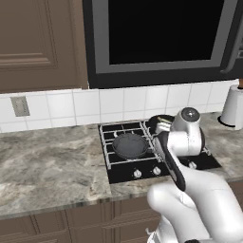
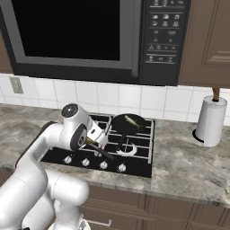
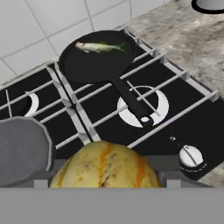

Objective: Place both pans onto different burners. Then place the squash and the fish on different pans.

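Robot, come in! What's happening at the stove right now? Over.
Hand gripping squash. Fish in back pan; front grey pan empty. Path looks clear. Over.

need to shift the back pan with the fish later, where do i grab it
Take the black pan by its long straight handle, coming from the front of the hob. The handle juts toward the knobs, clear of the fish at the far rim.

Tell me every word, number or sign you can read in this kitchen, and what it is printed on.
None can be read.
Microwave control panel: rows of pale button marks, too small and blurred.
Hob knobs: faint tick marks around them, no legible text.
Paper towel roll: plain white.
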